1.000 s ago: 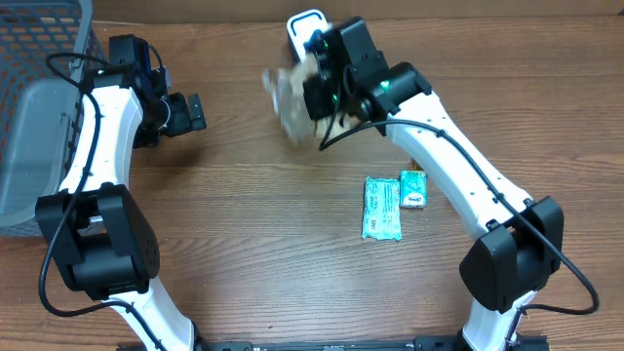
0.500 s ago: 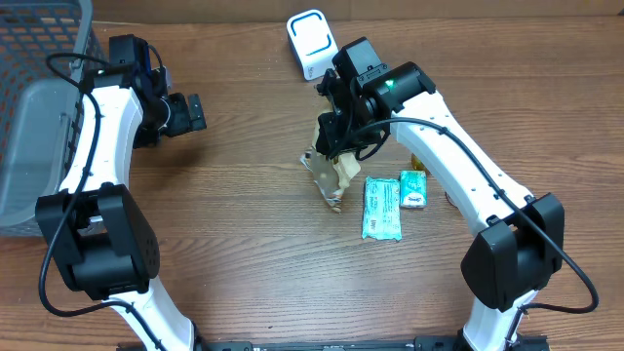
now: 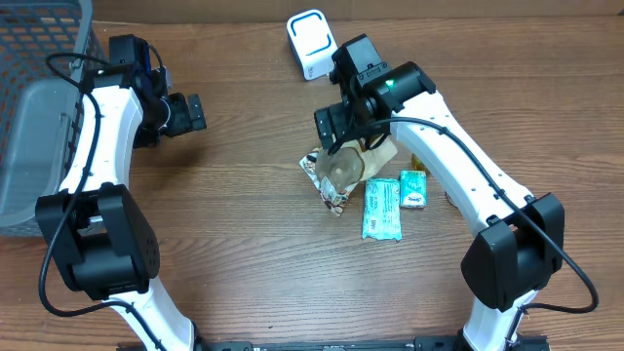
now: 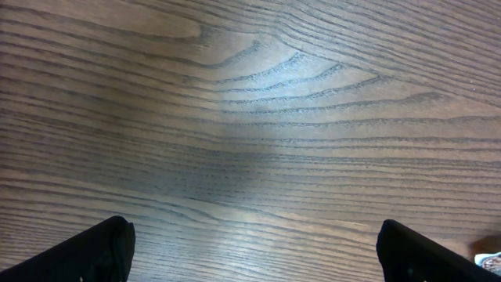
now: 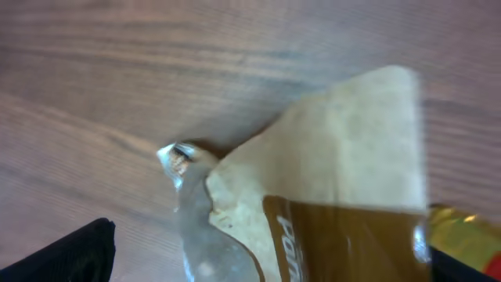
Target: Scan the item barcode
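Right pincer (image 3: 343, 136) is seen released above snack bag (image 3: 341, 177); left pincer (image 3: 193, 112), well apart from it, released, empty. Straight lift is advised, bag not dragged.

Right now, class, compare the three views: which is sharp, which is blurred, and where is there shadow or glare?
Overhead: sharp and evenly lit, with a faint sheen on the snack bag. Left wrist: crisp wood grain on the table, a soft dark shadow across its middle. Right wrist: the snack bag is smeared and out of focus.
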### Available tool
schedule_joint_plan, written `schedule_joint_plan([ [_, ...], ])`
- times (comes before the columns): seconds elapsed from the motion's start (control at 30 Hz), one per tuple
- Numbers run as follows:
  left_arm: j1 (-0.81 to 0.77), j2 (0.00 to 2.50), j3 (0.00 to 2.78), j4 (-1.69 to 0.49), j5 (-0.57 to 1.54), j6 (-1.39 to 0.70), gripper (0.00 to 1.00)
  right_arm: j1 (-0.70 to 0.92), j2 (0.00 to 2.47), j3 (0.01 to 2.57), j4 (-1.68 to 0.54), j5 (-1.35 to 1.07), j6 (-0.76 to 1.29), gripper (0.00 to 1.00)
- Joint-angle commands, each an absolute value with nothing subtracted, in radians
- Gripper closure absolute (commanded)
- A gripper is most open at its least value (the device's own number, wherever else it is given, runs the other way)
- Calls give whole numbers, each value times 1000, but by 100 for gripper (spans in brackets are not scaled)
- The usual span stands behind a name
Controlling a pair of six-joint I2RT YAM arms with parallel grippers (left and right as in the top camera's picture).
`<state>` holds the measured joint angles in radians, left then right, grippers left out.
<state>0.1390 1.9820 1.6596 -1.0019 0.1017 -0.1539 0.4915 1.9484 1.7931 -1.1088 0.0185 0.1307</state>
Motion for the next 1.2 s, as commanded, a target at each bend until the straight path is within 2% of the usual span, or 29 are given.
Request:
schedule_joint_plan([
  [0.0, 137, 1984, 1676, -1001, 113, -153, 0, 502, 1942, 1793, -1069, 132, 130, 0],
  [0.27, 137, 1984, 1676, -1001, 113, -153, 0, 512, 1943, 1793, -1000, 202, 183, 0],
  [1.17, 137, 1984, 1676, -1001, 113, -153, 1, 511, 1943, 1793, -1000, 201, 183, 0],
])
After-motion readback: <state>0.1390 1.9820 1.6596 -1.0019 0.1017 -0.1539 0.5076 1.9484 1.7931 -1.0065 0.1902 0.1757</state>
